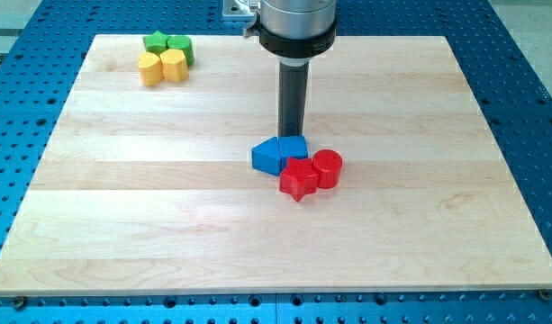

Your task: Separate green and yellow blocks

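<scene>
Near the view's top left, two green blocks, a star (155,41) and a rounder one (180,47), sit touching two yellow blocks, a rounded one (149,68) and a hexagonal one (173,64), which lie just below them. My tip (292,135) stands at the board's middle, far to the right of and below that cluster. It sits just behind a blue block (293,145), touching or almost touching it.
Two blue blocks, one angular (268,156) and one cube, touch a red star (299,178) and a red cylinder (327,167) at the middle. The wooden board (122,207) lies on a blue perforated table (528,108).
</scene>
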